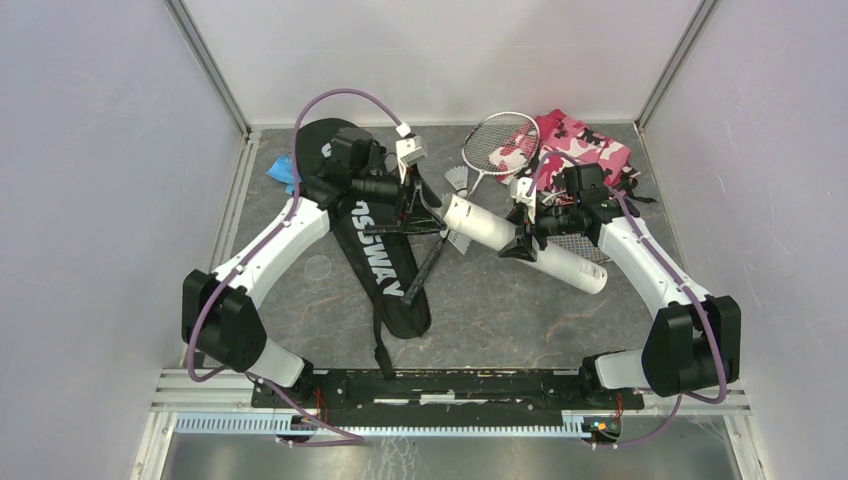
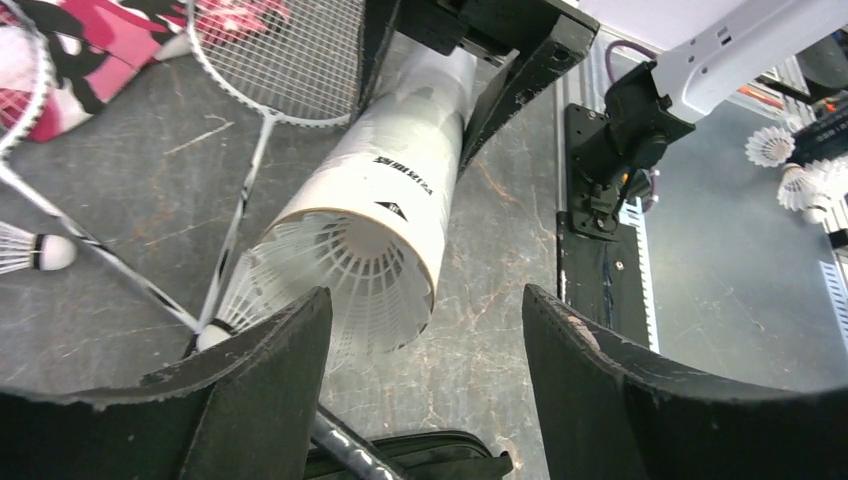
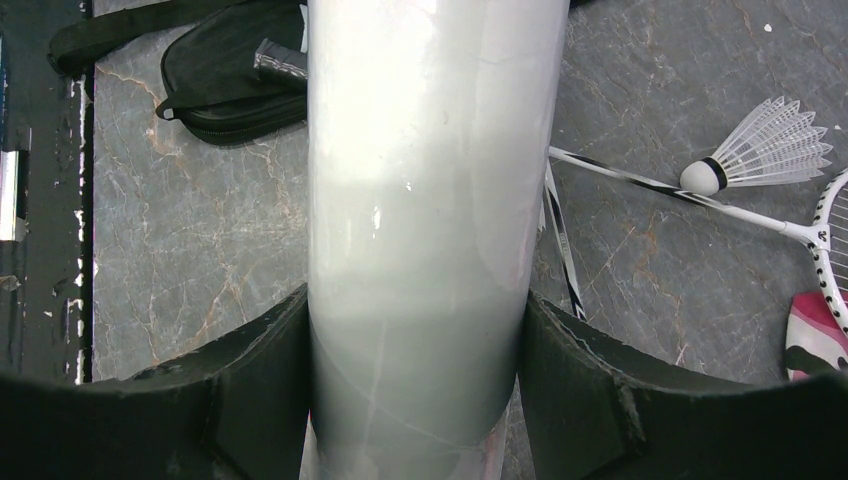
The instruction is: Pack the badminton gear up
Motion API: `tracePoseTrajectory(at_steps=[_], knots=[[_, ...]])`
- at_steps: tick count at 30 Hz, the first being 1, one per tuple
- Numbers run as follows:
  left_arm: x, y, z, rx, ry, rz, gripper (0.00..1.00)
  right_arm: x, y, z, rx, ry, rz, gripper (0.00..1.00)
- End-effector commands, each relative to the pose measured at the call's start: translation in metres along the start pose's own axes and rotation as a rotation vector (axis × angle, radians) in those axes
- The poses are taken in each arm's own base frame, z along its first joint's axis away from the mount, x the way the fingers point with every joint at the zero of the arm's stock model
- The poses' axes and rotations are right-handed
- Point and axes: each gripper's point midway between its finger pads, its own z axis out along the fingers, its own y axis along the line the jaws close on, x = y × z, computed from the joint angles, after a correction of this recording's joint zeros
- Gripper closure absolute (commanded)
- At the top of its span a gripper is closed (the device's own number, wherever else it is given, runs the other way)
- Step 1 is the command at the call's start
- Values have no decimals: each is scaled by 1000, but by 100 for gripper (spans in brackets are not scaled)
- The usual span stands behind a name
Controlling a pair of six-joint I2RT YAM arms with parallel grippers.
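Observation:
My right gripper (image 3: 415,340) is shut on the long white tube (image 1: 520,243), which is held slanted above the middle of the table. A white shuttlecock (image 2: 375,275) sits in the tube's open end (image 2: 350,215). My left gripper (image 2: 425,300) stands open just in front of that end, with nothing between its fingers. Another shuttlecock (image 2: 228,305) lies beside the tube mouth, and one more (image 3: 760,160) lies by a racket shaft (image 3: 640,185). One racket head (image 1: 500,140) rests against the pink cloth. The black racket bag (image 1: 375,255) lies on the left with a black racket handle (image 1: 430,265) beside it.
The pink camouflage cloth (image 1: 585,145) is bunched at the back right. A blue cloth (image 1: 283,172) peeks out behind the left arm. A second racket head (image 1: 580,247) lies under the right arm. White walls close in three sides; the black base rail (image 1: 450,385) runs along the near edge.

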Motion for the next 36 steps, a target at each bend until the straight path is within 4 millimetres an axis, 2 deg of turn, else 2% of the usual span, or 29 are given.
tracePoseTrajectory(at_steps=[1,8,10,13,20,31,36], knots=[[8,-11,15,83,15,7,26,-16,-2,-4,11,-42,-52,61],[18,-29,39,198,46,-15,30,-18,-1,-5,8,-49,-50,61],[17,-34,41,232,43,-15,28,-17,-1,-5,9,-46,-50,61],[15,-35,40,233,43,7,17,-16,-3,-7,30,-39,-54,61],[6,-24,26,154,51,100,1,-12,-9,-11,57,-34,-40,61],[-29,-3,-9,19,-19,160,0,-6,-16,-18,90,-29,-14,61],[-33,24,-24,-158,-48,106,0,1,-31,-26,169,-8,31,61]])
